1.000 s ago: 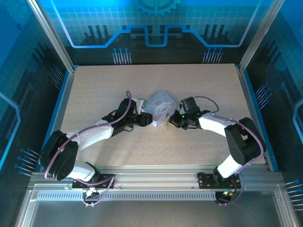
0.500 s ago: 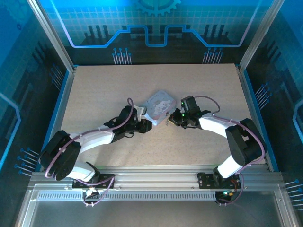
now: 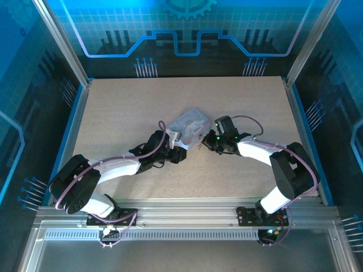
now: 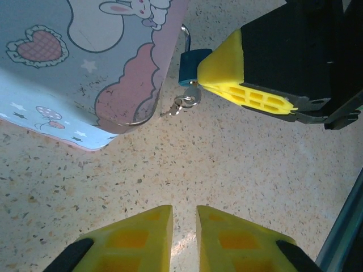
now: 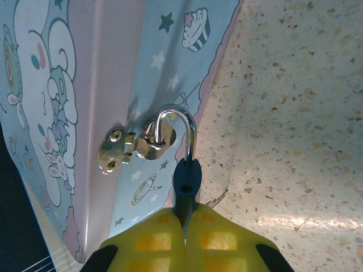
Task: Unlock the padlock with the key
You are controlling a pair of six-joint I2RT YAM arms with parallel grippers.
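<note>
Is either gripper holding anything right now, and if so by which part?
The right gripper clamps the padlock by its dark teal body, just below the shackle. The left gripper holds nothing.

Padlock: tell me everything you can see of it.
The padlock is small, with a dark teal body and a shiny silver shackle looped through the hasp on the cartoon-printed box. The right gripper is shut on its body. A small silver key on a ring sticks out at its base. Whether it is latched cannot be told.
</note>
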